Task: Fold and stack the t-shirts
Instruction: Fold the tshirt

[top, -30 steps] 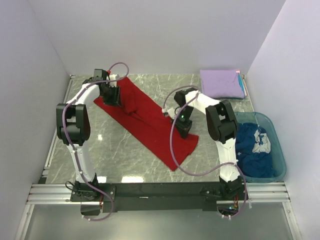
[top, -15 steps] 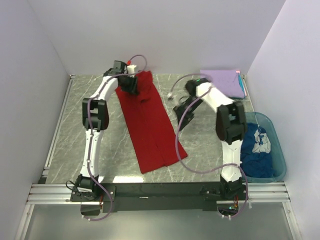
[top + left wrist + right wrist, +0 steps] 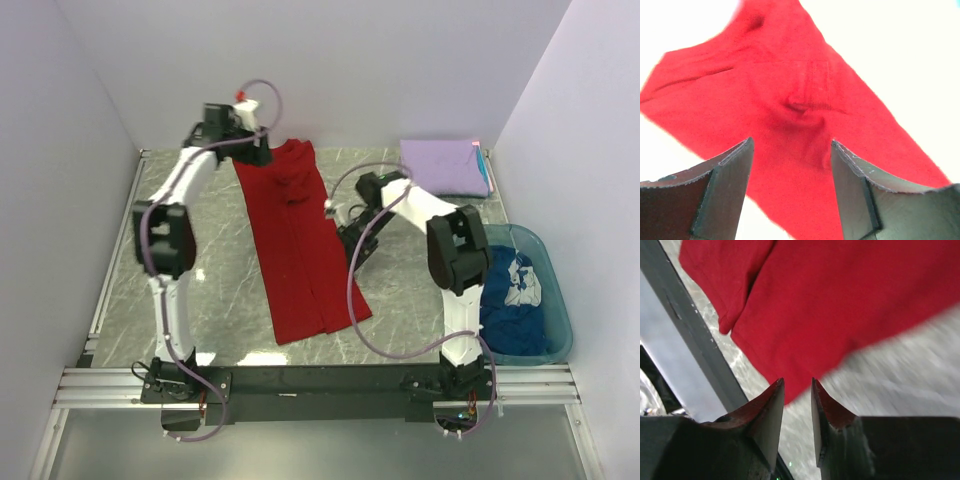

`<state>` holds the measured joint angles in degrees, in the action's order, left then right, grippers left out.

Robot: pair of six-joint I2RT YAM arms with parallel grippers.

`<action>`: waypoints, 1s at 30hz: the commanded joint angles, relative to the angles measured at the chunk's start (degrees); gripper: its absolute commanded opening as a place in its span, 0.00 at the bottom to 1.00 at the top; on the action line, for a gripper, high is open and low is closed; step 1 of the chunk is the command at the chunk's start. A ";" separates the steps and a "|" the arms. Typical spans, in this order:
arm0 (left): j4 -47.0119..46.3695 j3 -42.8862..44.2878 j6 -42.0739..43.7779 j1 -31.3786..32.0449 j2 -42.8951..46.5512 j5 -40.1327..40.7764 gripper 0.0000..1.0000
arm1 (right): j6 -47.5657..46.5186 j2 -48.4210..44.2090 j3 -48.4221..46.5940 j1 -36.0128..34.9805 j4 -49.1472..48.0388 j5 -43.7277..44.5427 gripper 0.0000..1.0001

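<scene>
**Marble table, red shirt in a long strip: crosswise fold next**

Grey marbled tabletop [image 3: 220,290] between plain white walls. Stretched along it, from the far edge toward the near rail: red t-shirt [image 3: 300,250], narrowed to a long strip, sides seemingly turned in, with a lengthwise line down the near half. Folded flat at the far right corner: lavender t-shirt [image 3: 445,165]. Heaped unfolded in the teal tub [image 3: 555,300] on the right: dark blue t-shirt [image 3: 505,295].

Left gripper [image 3: 258,150] at the far end of the red strip. Fingers spread wide with nothing between them, only puckered red cloth beyond in the wrist view. Right gripper [image 3: 352,245] low beside the strip's right edge, about midway along. Fingers a narrow slit apart and empty, the red hem lying past the tips.

Step in hand, as a judgement: lengthwise fold apparently finished, crosswise fold not yet begun, no grip on the cloth at either hand. Next move probably a pinch on both corners of one end and a carry over to the other end, without dragging the strip askew or spilling the tucked sides. After that, onto the lavender one. Blue one yet to be folded.
</scene>
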<state>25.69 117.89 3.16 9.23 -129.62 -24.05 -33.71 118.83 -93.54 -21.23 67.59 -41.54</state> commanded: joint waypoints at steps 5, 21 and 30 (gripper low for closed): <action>1.63 -16.97 -1.77 -6.33 19.64 -7.31 0.64 | 4.71 -1.23 8.72 -7.50 -10.81 6.55 0.32; 5.51 -33.01 0.11 -4.76 21.79 -8.38 0.54 | 6.39 -2.80 14.70 -25.26 -13.02 -5.03 0.28; 4.02 -18.59 -2.36 0.96 6.85 -6.27 0.52 | 7.95 -9.48 10.32 -13.58 -11.87 -6.28 0.45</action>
<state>31.03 94.52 2.68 8.91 -120.16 -30.33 -27.20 114.45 -79.81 -40.18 55.61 -46.35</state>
